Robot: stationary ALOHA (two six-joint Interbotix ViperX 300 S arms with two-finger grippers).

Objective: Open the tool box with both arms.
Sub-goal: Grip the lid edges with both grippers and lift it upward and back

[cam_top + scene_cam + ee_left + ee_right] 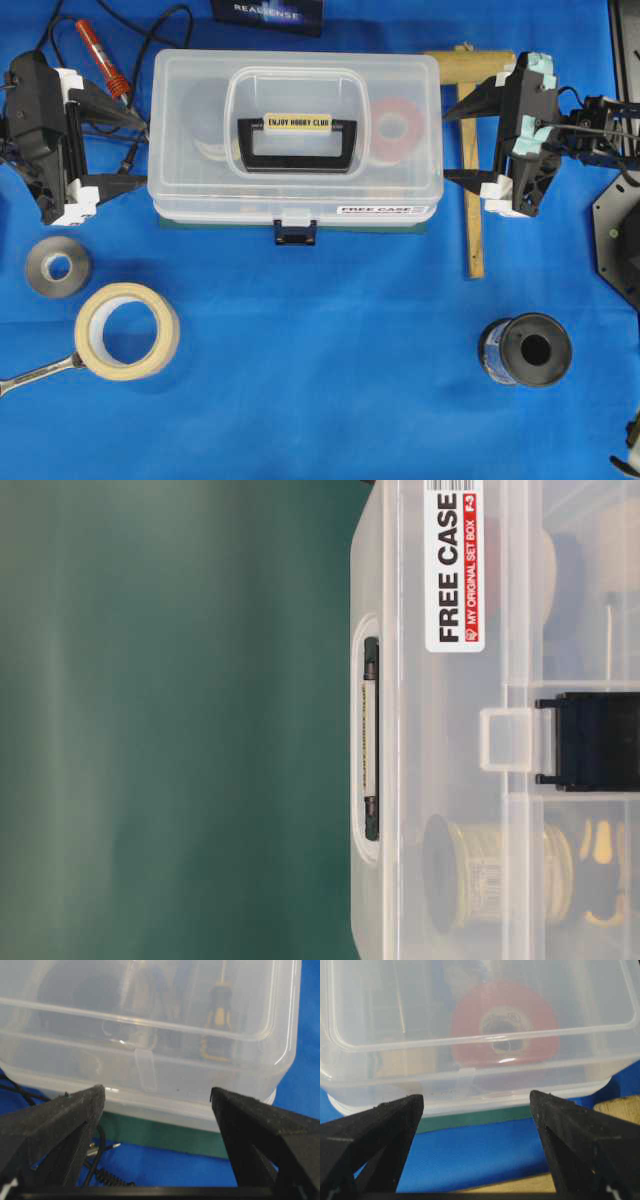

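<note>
1. Overhead view: bright, even light, with soft shadows beneath the tape roll (127, 330).
2. Small glare spots on the tool box (295, 130) lid.
3. Wrist views: near fingers (60, 1125) blurred, box contents hazy.
4. Table-level view: left half a featureless green blur.

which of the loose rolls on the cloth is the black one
The black spool, alone at the lower right; the grey roll and cream tape roll lie at the lower left.
</note>
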